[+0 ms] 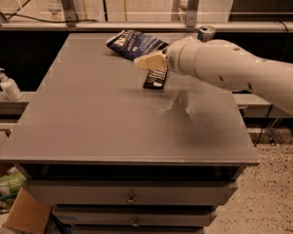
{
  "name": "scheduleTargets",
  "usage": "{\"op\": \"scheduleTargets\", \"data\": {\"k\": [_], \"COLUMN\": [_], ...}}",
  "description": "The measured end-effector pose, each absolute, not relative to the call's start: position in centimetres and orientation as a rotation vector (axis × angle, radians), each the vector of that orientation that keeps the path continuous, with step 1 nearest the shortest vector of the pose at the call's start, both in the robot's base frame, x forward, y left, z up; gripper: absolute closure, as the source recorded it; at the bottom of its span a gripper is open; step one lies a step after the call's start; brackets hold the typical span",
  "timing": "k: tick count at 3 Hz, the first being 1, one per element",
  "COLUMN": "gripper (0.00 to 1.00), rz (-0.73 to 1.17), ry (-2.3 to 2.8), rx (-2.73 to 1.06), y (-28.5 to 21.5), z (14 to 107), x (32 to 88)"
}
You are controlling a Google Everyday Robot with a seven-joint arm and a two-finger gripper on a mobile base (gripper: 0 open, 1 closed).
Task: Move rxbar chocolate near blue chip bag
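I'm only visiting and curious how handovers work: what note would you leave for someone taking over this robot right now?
Gripper: hovers over the far part of the table, just above the far end of the rxbar chocolate.
Things: the rxbar chocolate lies flat on the table, close in front of the blue chip bag. A drink can stands at the far right.
Done: the bar looks placed near the bag.
Left: probably only to draw the arm clear and check the placement.
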State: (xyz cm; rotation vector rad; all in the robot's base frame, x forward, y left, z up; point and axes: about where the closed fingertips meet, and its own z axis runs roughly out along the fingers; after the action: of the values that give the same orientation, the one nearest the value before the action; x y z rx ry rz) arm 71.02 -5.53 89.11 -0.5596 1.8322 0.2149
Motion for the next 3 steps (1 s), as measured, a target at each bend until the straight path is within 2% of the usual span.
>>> {"op": "scheduleTargets", "data": {"k": [2, 3], "gripper": [0.0, 0.0], "rz": [0.418, 0.553], "ry": [1.883, 1.86], "rx": [-0.599, -0.651], "y": [-6.0, -5.5], "z": [83.4, 82.1], "x": [68.9, 64.5]}}
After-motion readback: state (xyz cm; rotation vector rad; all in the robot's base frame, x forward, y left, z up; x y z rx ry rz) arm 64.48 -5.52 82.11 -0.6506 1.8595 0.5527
